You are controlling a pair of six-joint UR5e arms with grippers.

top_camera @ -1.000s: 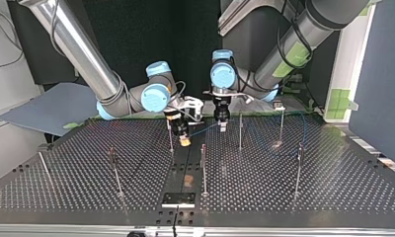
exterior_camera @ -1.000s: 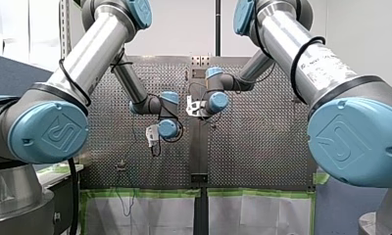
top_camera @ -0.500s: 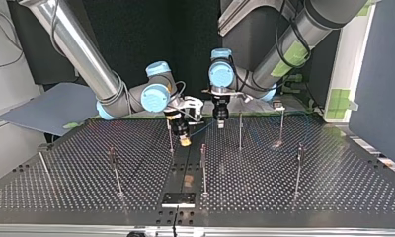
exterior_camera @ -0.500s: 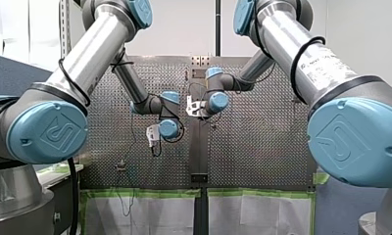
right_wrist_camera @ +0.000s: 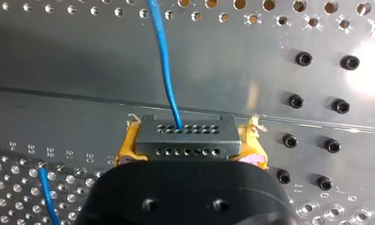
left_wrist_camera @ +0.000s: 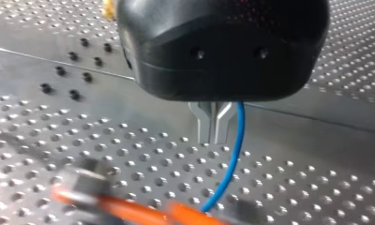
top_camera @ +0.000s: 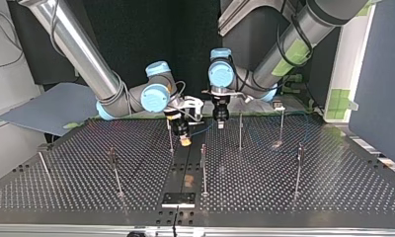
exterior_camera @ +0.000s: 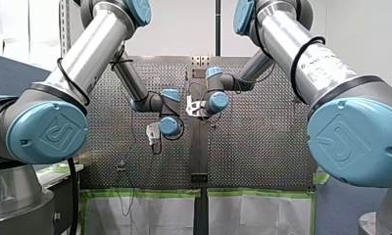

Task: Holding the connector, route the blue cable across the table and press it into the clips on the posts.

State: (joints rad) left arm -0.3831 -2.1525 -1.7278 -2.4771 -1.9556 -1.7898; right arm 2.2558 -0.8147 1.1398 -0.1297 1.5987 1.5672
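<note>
One dark multi-pin connector (right_wrist_camera: 185, 135) sits clamped between the yellow pads (right_wrist_camera: 123, 149) of the right gripper (right_wrist_camera: 189, 148), above the plain middle strip of the perforated table (top_camera: 314, 197). Its blue cable (right_wrist_camera: 164, 61) leads to the left gripper (left_wrist_camera: 213, 139), whose metal fingers (left_wrist_camera: 203, 123) stand pressed narrow, the cable just beside them. Thin posts (top_camera: 240, 132) stand nearby.

A silver perforated metal table (top_camera: 309, 197) is filling the top view, with a smooth dark metal strip (top_camera: 185, 163) running down its middle toward a small rectangular metal plate (top_camera: 178, 199) sitting at the near edge. A flat blue-grey board (top_camera: 52, 106) is resting beside the table at that view's left. In the front view, bright green tape (exterior_camera: 145, 192) is edging pale sheets (exterior_camera: 150, 215) along the table's near side. Black socket-head screws (right_wrist_camera: 303, 58) are sitting in smooth metal in the right wrist view, and a blurred orange bar (left_wrist_camera: 129, 212) is crossing the left wrist view.
</note>
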